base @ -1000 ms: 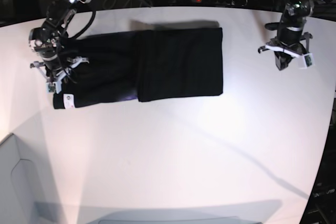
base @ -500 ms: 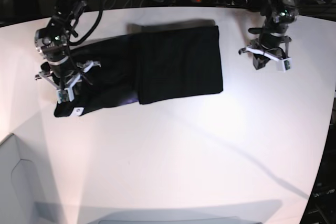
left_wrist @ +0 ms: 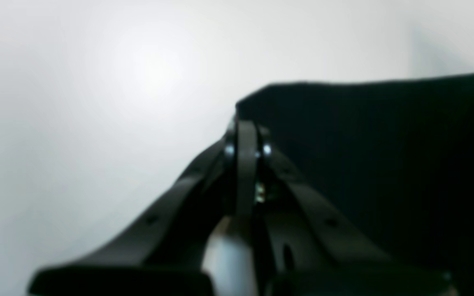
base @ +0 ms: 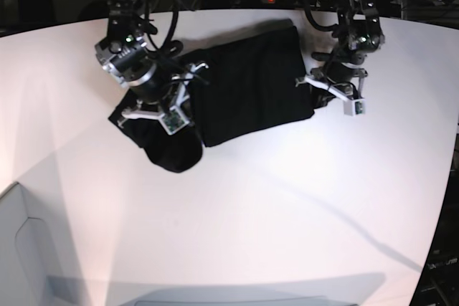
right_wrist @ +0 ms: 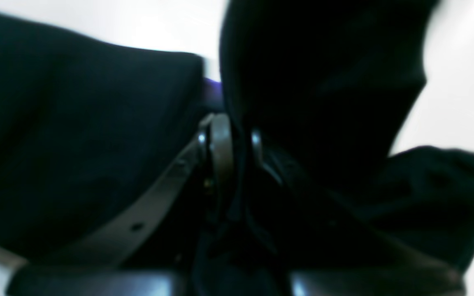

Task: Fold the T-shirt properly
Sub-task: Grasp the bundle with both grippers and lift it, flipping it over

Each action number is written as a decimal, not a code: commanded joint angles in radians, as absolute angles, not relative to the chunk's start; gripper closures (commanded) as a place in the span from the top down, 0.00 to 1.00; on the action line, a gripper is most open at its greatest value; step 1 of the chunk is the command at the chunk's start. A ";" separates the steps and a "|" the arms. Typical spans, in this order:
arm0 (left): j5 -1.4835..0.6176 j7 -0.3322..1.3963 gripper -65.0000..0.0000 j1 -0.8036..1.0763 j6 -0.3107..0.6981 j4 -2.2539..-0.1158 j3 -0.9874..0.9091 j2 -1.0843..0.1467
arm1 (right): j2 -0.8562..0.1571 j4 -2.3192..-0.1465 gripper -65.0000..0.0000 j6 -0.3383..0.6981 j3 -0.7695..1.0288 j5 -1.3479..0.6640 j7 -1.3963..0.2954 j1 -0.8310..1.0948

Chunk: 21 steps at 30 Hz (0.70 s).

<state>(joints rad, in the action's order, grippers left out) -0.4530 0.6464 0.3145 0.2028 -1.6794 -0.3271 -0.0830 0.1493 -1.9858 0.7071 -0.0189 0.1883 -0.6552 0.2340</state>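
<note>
T-shirt, black and partly folded, lies on the white table near its far edge, its long axis running from lower left up to upper right in the base view. The right gripper is clamped on the bunched lower-left end. The left gripper, jaws closed and empty, sits at the right edge.

The near half of the counter is left bare, so free passage is offered there. The far middle is taken up by the T-shirt, flanked closely by both arms.
</note>
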 commanded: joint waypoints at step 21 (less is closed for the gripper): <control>-0.456 0.625 0.00 0.302 0.200 -1.641 -0.332 -0.059 | 0.157 -1.791 0.00 0.698 -0.575 0.163 -0.621 0.160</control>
